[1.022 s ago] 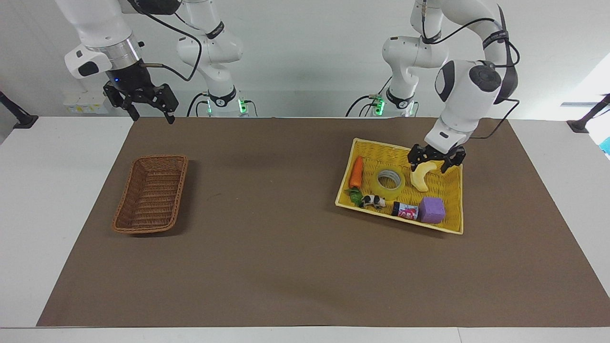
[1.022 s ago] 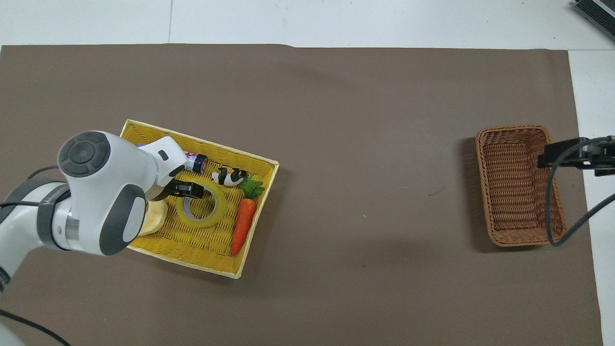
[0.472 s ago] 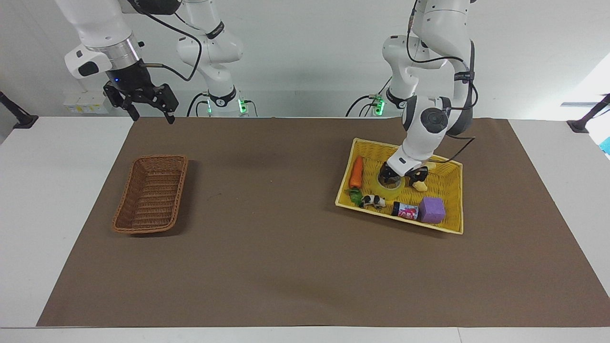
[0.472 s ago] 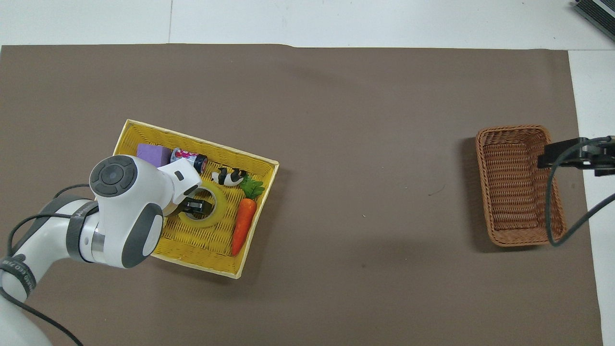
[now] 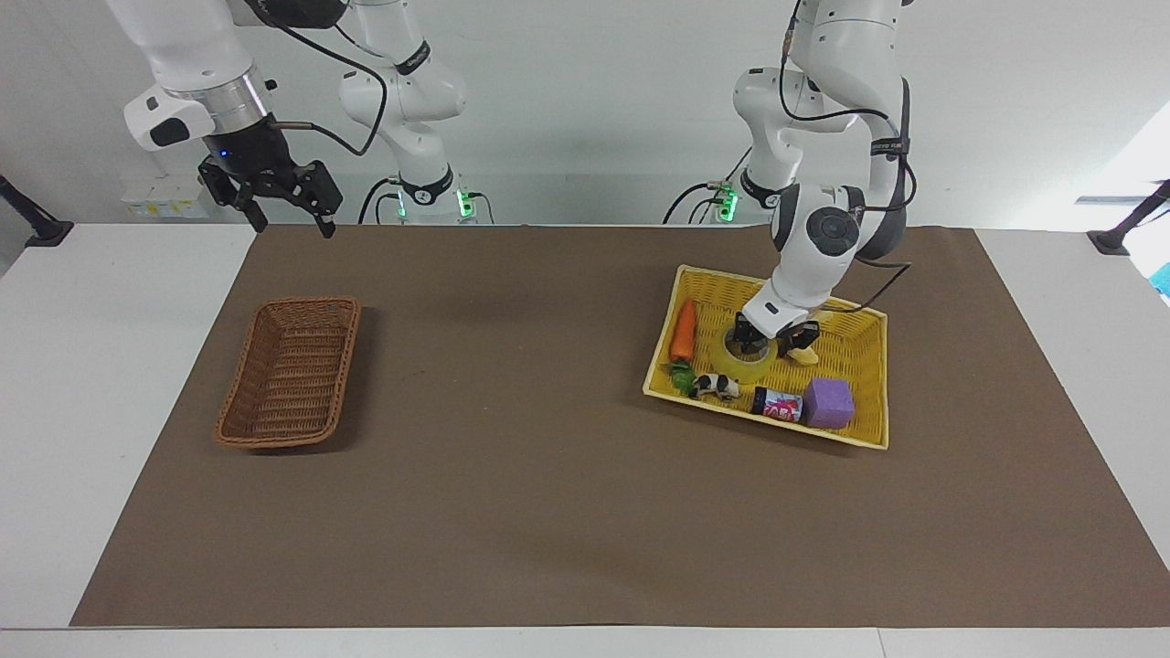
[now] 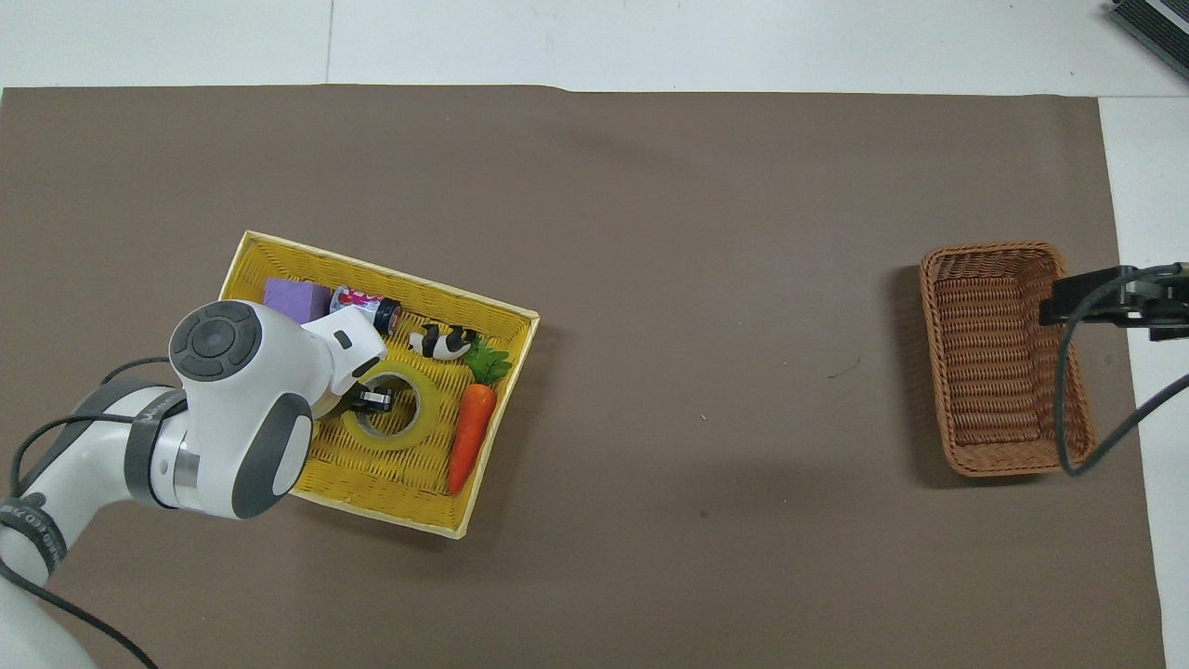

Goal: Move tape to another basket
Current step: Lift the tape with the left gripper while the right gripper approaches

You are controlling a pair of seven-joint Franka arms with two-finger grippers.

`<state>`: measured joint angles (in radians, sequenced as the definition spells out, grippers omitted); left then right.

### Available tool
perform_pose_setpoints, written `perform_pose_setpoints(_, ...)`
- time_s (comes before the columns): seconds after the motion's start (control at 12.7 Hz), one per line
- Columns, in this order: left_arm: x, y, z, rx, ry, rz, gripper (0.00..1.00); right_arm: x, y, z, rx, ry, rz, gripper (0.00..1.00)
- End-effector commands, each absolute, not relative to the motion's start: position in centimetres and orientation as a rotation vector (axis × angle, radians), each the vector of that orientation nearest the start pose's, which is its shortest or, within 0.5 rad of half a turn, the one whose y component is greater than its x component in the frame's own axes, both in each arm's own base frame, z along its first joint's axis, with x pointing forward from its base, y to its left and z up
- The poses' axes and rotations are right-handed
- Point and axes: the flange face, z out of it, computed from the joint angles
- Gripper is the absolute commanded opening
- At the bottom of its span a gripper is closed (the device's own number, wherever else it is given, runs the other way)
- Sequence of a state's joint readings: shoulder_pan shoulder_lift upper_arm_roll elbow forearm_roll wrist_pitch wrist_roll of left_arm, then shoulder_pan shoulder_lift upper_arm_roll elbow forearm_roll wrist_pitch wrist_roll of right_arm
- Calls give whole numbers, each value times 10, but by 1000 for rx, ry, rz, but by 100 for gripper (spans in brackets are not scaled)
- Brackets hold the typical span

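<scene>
Left gripper (image 5: 772, 342) pinched on the packing tape roll's (image 5: 751, 357) wall in yellow basket (image 5: 869, 353); wicker basket (image 5: 291, 373) lies well apart, under waiting, open right gripper (image 5: 289, 217).

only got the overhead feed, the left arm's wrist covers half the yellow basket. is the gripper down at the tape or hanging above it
Observer: Down at it. In the facing view the left gripper sits low in the yellow basket, fingers closed on the wall of the tape, which rests on the basket floor.
Operator: anything hidden under that wrist
Observer: Yes, a banana lies beside the tape, toward the left arm's end of the table, right by the gripper.
Operator: and the right arm, i just see a black bit at the edge
Observer: The right gripper waits raised high with its fingers open, over the right arm's end of the table, not down in the brown basket.
</scene>
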<state>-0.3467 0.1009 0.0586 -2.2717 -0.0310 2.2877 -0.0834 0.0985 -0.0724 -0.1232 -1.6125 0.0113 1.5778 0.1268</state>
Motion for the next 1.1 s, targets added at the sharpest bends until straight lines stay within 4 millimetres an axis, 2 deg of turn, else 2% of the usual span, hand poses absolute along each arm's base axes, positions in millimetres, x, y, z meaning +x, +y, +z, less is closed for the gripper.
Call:
perform_pose_setpoints(0.0, 497, -146, 321, -3138, 186, 134, 0, 525, -18, 645, -3106, 195, -74, 100)
perform_pose_setpoints(0.16, 507, -149, 337, -3145, 185, 97, 0, 526, -17, 646, -3104, 193, -78, 100)
perform_pose_setpoints(0.47, 528, -153, 380, -3149, 124, 101, 0, 527, -10, 646, -3097, 183, -82, 100)
perform_pose_setpoints(0.71, 543, -157, 439, -3163, 37, 160, 0, 527, 1, 647, -3097, 152, -87, 100)
perform_pose_setpoints(0.86, 551, -155, 478, -3235, -44, 199, 0, 527, 22, 647, -3064, 113, -86, 100)
perform_pose_setpoints(1.02, 552, -163, 519, -3280, -139, 251, 0, 526, 41, 648, -3003, 81, -73, 100)
